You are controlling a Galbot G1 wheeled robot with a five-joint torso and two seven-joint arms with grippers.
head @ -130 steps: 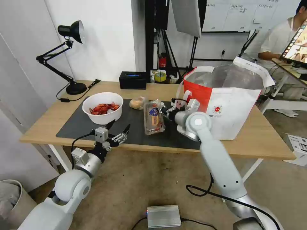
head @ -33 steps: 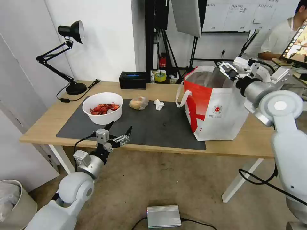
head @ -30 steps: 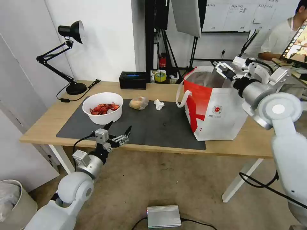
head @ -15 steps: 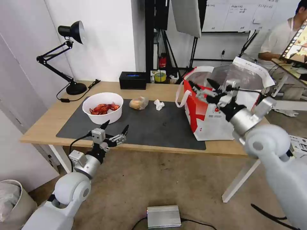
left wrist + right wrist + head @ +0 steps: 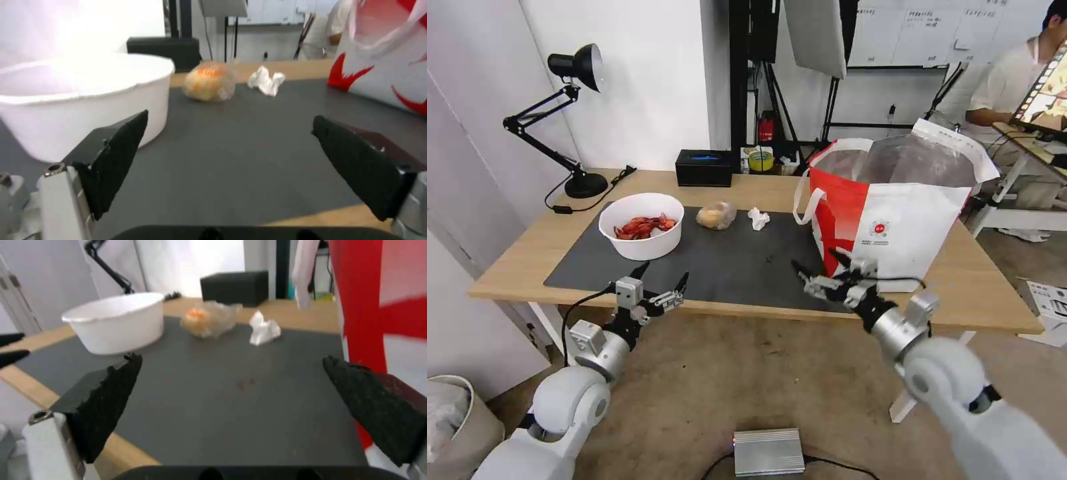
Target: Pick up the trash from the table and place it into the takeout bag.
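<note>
On the table (image 5: 760, 190): mat (image 5: 734, 257) across the middle, trash toward its back, bag at the right end
Bowl (image 5: 641, 225): white, red shells inside, back left of the mat
Food bag (image 5: 716, 215): small clear one with tan food, just right of the bowl
Tissue (image 5: 758, 217): crumpled, right next to the food bag, not touching it
Bag (image 5: 894, 213): red and white, upright, mouth open, foil lining showing
Left gripper (image 5: 659, 285): hangs at the table's front edge, in front of the bowl, fingers spread wide, holding nothing
Right gripper (image 5: 820, 267): low at the front edge, just in front of the bag's near corner, fingers wide too, nothing in them
Tissue box (image 5: 704, 167): black, at the back edge
</note>
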